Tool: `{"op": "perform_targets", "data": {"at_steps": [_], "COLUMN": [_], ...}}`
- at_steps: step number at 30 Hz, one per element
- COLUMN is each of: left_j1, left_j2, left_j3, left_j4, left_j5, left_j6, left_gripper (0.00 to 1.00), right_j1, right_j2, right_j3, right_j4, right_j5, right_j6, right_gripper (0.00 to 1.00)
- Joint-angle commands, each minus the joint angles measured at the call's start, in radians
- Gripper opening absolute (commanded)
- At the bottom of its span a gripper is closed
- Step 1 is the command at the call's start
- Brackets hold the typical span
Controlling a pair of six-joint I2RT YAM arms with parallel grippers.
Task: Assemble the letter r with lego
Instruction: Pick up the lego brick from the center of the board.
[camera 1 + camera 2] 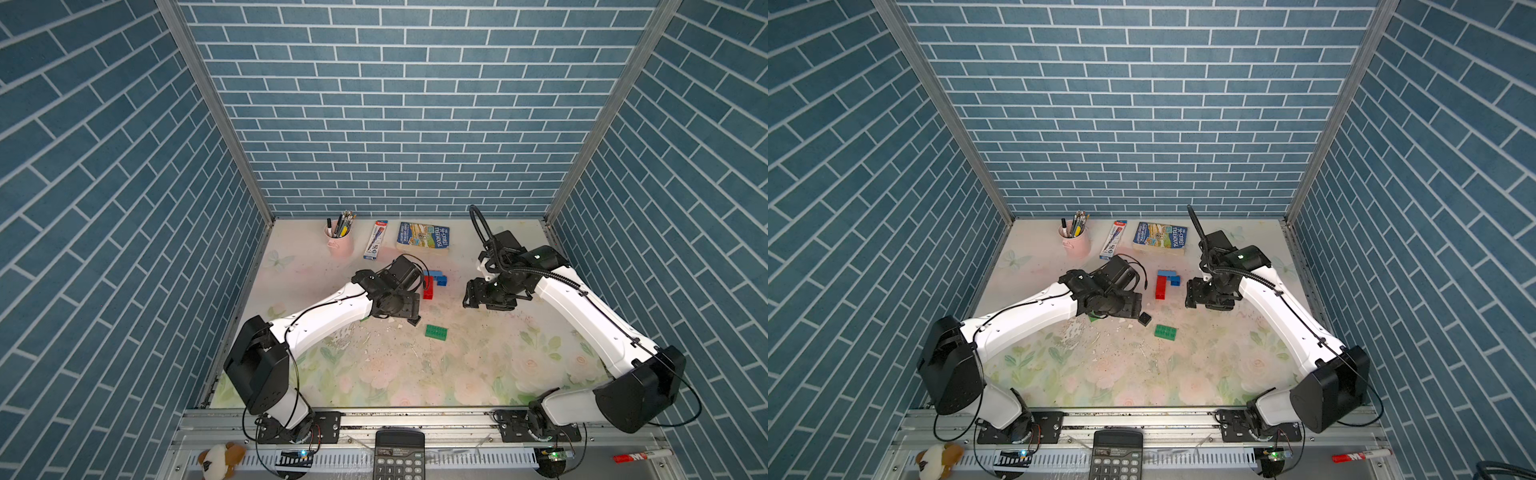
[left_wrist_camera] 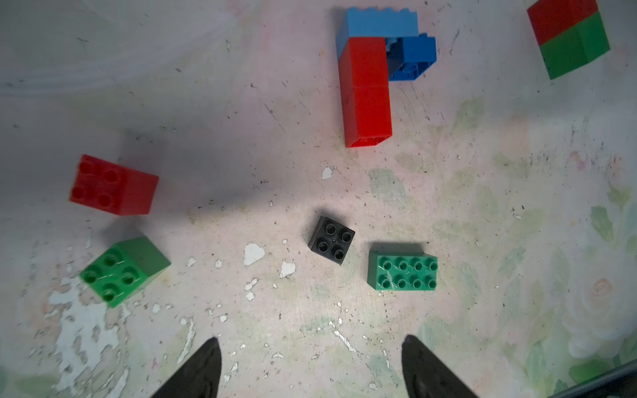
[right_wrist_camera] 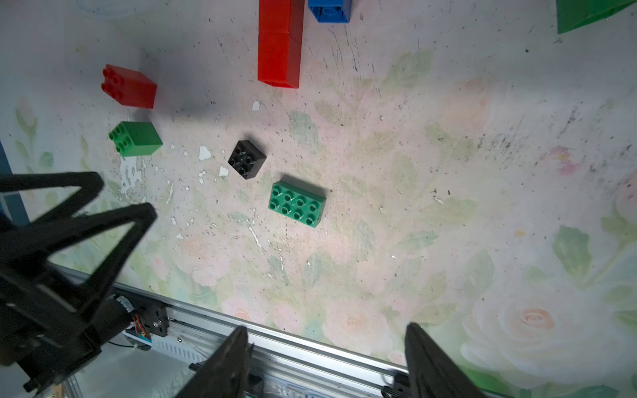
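Note:
A lego piece [image 1: 432, 283] [image 1: 1165, 282] lies flat mid-table: a red column [image 2: 367, 93] [image 3: 279, 44] with a light blue brick across its top and a dark blue brick [image 2: 412, 58] beside it. Loose lego lies nearer the front: a green eight-stud brick [image 1: 436, 332] [image 2: 402, 272] [image 3: 297, 205], a black square [image 1: 1144, 318] [image 2: 333, 240] [image 3: 246, 159], a red square [image 2: 113, 186] [image 3: 129, 86], a green square [image 2: 124, 270] [image 3: 136, 138] and a red-on-green stack [image 2: 568, 38]. My left gripper [image 1: 409, 311] [image 2: 310, 341] hangs open above the black square. My right gripper [image 1: 471, 297] [image 3: 325, 330] is open, right of the piece, holding nothing.
Along the back wall stand a pink cup of pens [image 1: 340, 239], a pen box [image 1: 375, 240] and a book [image 1: 424, 237]. An aluminium rail [image 1: 415, 419] runs along the front edge. Beyond the rail lie a calculator [image 1: 400, 455], a plush toy [image 1: 220, 457] and a marker [image 1: 640, 456].

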Motion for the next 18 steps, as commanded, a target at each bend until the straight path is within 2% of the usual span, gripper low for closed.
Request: {"op": "perform_targets", "data": {"at_steps": [1,6,12,18], "left_j1": [0.061,0.081,0.079,0.081], "left_j2": [0.025,0.102,0.160,0.006], "left_j3": [-0.075,-0.052,-0.045,-0.030], "left_j4": [0.172,0.199,0.254,0.004], "left_j5": [0.142,0.181,0.186,-0.145], "left_j6": [0.086,0.192,0.156,0.042], "left_gripper": [0.82,0.82,0.81,0.82], "right_j1": [0.004,0.018,0.033,0.033], "right_j2": [0.014,-0.006,-0.050,-0.007], "right_j3": [0.063,0.118,0.130,0.163], "right_j4": [-0.002,-0.064,-0.084,-0.090], "right_j5": [0.018,0.105,0.118,0.098], "right_j6": [0.108,0.158,0.184,0.102], "right_gripper": [0.71,0.70,0.71,0.72]}}
